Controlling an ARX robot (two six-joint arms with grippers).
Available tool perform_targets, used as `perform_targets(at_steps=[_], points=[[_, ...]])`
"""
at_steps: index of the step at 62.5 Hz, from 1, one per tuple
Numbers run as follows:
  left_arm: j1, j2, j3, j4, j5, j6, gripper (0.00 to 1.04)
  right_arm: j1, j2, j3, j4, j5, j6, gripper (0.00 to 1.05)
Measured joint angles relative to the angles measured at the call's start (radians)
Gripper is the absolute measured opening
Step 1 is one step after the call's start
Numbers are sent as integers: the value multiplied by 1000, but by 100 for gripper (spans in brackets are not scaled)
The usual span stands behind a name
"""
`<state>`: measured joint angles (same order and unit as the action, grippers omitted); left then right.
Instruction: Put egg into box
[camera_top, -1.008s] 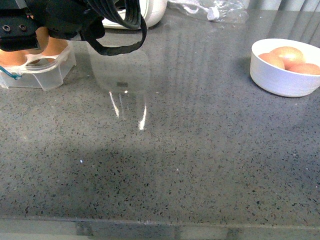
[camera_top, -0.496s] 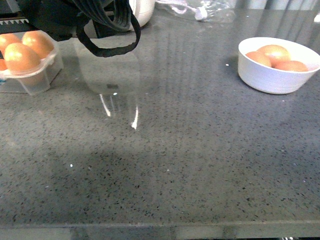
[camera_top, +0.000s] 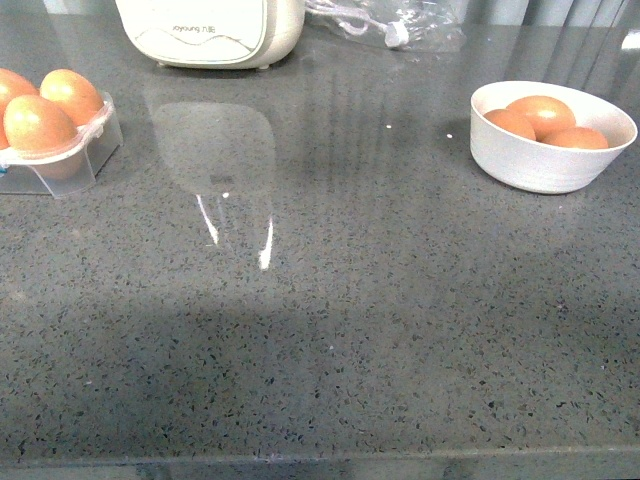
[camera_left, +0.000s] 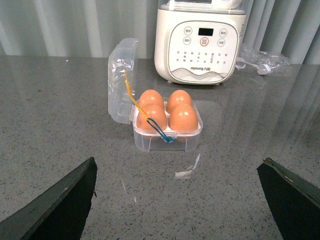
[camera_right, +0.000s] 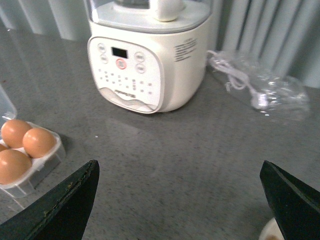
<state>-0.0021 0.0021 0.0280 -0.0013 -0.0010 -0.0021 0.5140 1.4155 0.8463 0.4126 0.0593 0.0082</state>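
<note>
The clear plastic box (camera_left: 167, 135) stands on the grey counter with its lid (camera_left: 121, 80) open and upright. Four orange-brown eggs (camera_left: 183, 118) fill its cups. The box also shows at the far left of the front view (camera_top: 62, 165) and in the right wrist view (camera_right: 37, 167). My left gripper (camera_left: 177, 200) is open and empty, drawn back from the box. My right gripper (camera_right: 180, 200) is open and empty above bare counter. Neither arm shows in the front view.
A round white bowl (camera_top: 545, 160) holding three brown eggs (camera_top: 540, 113) sits at the right. A large white appliance (camera_top: 210, 30) stands at the back, also in both wrist views (camera_left: 200, 42) (camera_right: 147, 60). A clear bag with a cable (camera_right: 260, 87) lies beside it.
The left arm, which hung over the box at the top left of the front view, has withdrawn out of that view. The box with its eggs is now uncovered.
</note>
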Motion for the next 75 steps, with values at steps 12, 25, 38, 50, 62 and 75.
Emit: perform_targets(at_steps=[12, 25, 38, 50, 62, 75], points=[[0, 0, 0, 0, 0, 0, 98, -82, -327, -215, 8, 42, -45, 97], [0, 0, 0, 0, 0, 0, 98, -175, -600, -352, -62, 146, -77, 93], [0, 0, 0, 0, 1, 0, 98, -299, -826, -507, -161, 147, -23, 50], [0, 0, 0, 0, 0, 0, 98, -360, -902, -611, -145, 85, -19, 18], [0, 0, 0, 0, 0, 0, 98, -427, -975, -683, -143, 8, -18, 3], [0, 0, 0, 0, 1, 0, 98, -511, -1055, -744, -158, -58, -18, 3]])
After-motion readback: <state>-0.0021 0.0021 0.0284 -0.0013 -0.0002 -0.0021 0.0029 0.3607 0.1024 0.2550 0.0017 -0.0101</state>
